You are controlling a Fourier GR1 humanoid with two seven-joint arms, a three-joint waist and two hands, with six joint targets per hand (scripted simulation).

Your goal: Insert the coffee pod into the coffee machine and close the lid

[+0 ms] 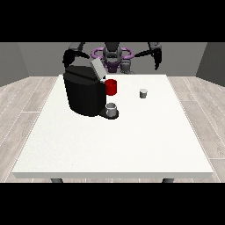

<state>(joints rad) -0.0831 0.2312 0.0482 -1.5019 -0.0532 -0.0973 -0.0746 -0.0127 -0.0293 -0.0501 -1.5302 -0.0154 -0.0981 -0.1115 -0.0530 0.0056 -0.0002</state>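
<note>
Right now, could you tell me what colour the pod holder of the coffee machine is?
Red pod holder, front view.

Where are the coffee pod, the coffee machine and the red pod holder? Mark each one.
coffee pod (143,93): front view, on its side wall.
coffee machine (83,94): front view, on its black front face.
red pod holder: front view, on its outer wall.

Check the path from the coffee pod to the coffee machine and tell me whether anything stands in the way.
Nothing does. The red pod holder is part of the coffee machine, between the small grey coffee pod on the table and the machine's raised lid. A straight, low path would meet its side; the pod should go in from above.
</note>
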